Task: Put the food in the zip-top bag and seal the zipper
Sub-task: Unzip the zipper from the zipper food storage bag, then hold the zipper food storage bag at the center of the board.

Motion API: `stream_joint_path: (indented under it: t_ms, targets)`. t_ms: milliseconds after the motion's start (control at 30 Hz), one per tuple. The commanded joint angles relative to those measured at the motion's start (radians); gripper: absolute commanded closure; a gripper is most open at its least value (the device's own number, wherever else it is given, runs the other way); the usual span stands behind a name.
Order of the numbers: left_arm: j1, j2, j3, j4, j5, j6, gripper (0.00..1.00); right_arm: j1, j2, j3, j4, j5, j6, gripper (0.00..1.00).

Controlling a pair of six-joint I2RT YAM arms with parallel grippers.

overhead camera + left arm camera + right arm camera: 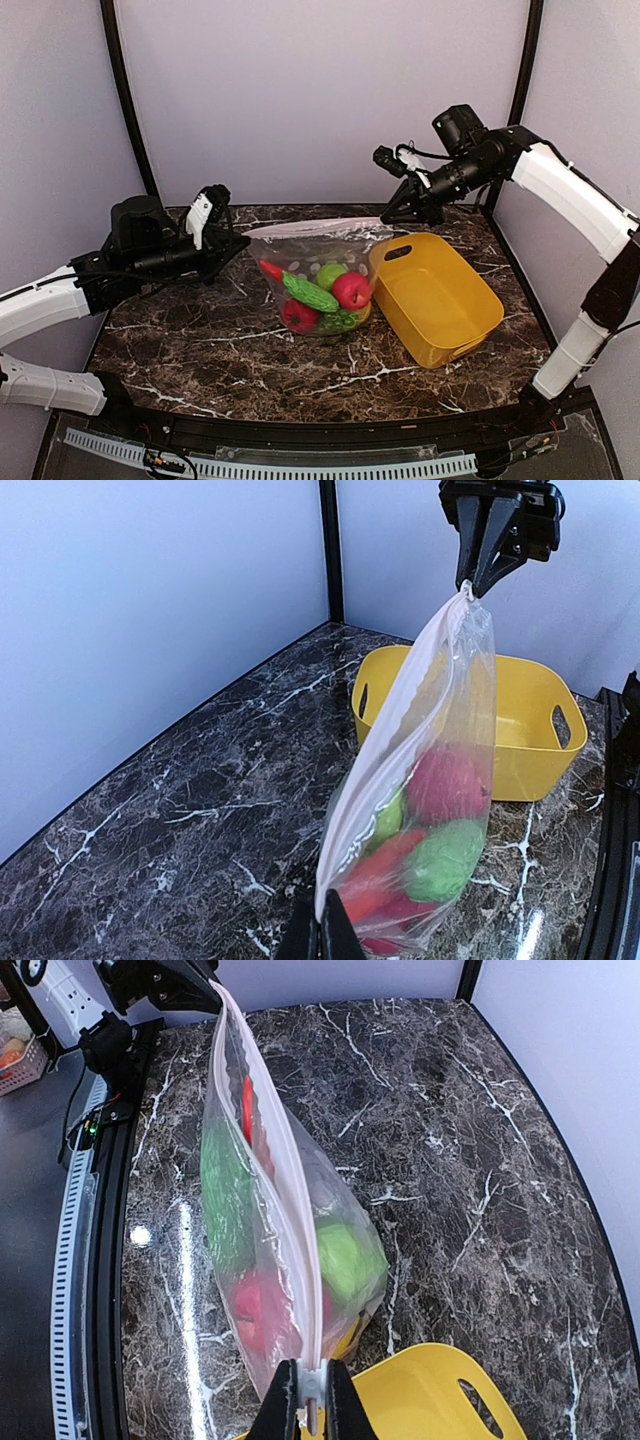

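Note:
The zip-top bag [315, 265] hangs stretched between my two grippers over the middle of the table, its bottom at the marble. The food [325, 298], red, green and yellow toy pieces, lies inside it. The zipper [315, 228] runs as a pale pinkish strip along the top edge and is still open. My left gripper [238, 238] is shut on the bag's left top corner, as the left wrist view [320, 908] shows. My right gripper [388, 217] is shut on the white slider at the zipper's right end, seen in the right wrist view [310, 1368].
The yellow tub [440, 300] stands empty just right of the bag, almost touching it, and directly below my right gripper [468, 585]. Grey walls close the back and sides. A black rail [100, 1260] runs along the table's near edge.

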Motion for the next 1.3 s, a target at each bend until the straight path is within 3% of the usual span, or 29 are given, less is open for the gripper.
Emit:
stream_joint_path:
  t_ms: [0,467,600,833,1100,1267]
  targets:
    - [0.006,-0.033,-0.007,-0.016,-0.018,-0.001,0.99,-0.006,0.015,0.029,-0.027,-0.013,-0.007,1.0]
    - [0.01,-0.041,-0.021,-0.029,-0.048,-0.008,0.99,-0.028,-0.022,0.007,-0.03,0.008,-0.007,1.0]
    - [0.01,-0.034,-0.024,-0.02,-0.049,-0.02,0.99,-0.031,-0.025,-0.017,-0.015,-0.068,0.031,0.68]
    - [0.01,-0.023,-0.028,-0.008,-0.058,-0.073,0.99,-0.041,-0.08,-0.154,0.053,-0.158,0.067,0.54]
    - [0.01,-0.036,-0.041,0.009,-0.068,-0.082,0.99,-0.041,-0.063,-0.177,0.082,-0.221,0.089,0.58]
    - [0.01,-0.026,-0.036,0.013,-0.056,-0.086,0.99,-0.041,-0.026,-0.142,0.083,-0.249,0.098,0.73]
